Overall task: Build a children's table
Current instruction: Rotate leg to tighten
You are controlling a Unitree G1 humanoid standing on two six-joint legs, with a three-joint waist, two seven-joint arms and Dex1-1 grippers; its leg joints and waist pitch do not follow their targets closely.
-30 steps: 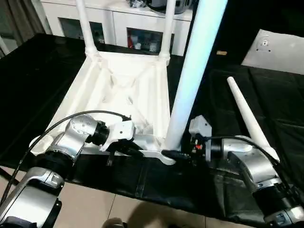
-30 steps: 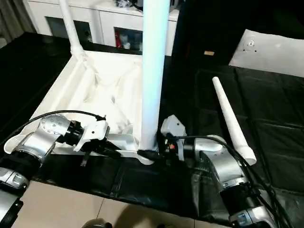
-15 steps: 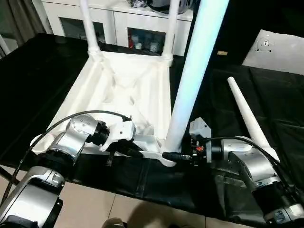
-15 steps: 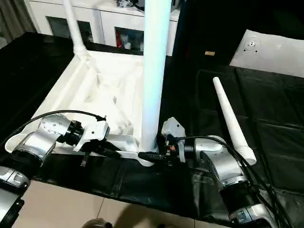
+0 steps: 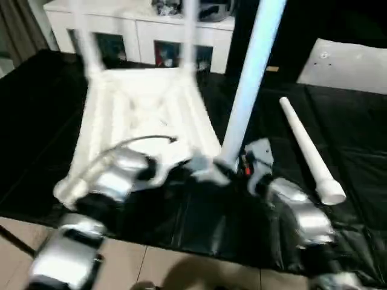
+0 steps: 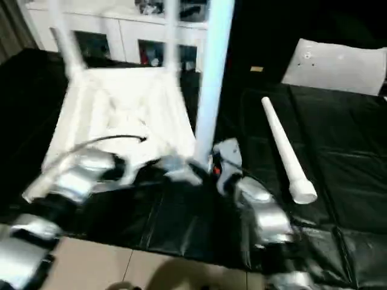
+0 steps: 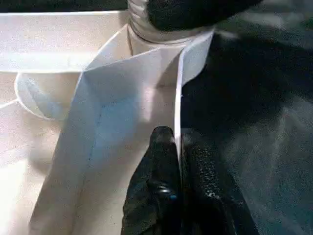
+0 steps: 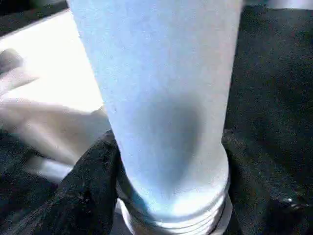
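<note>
A black cloth (image 5: pixel 357 163) covers the work surface, with pale floor tiles (image 5: pixel 163 269) along the lower edge of the frame and a white cabinet with glass doors (image 5: pixel 145 42) across the upper left. The children's table (image 5: pixel 142 118) lies upside down at centre left, ribbed underside facing up. Two legs rise from its far corners at the top of the frame. A third leg (image 5: pixel 251 78) stands upright at the near corner, close to frame centre. The fourth leg (image 5: pixel 305 151) lies loose on the cloth at right, thick end toward the lower right, apart from the tabletop. A flat white panel (image 5: pixel 344 63) rests at upper right. The left gripper (image 7: pixel 178 171) is clamped on the thin rim wall of the tabletop beside the corner socket, one finger (image 7: pixel 159 166) on each face. The right gripper (image 8: pixel 168 181) is closed around the base of the upright leg, black fingers (image 8: pixel 93 181) on either side just above its threaded end
</note>
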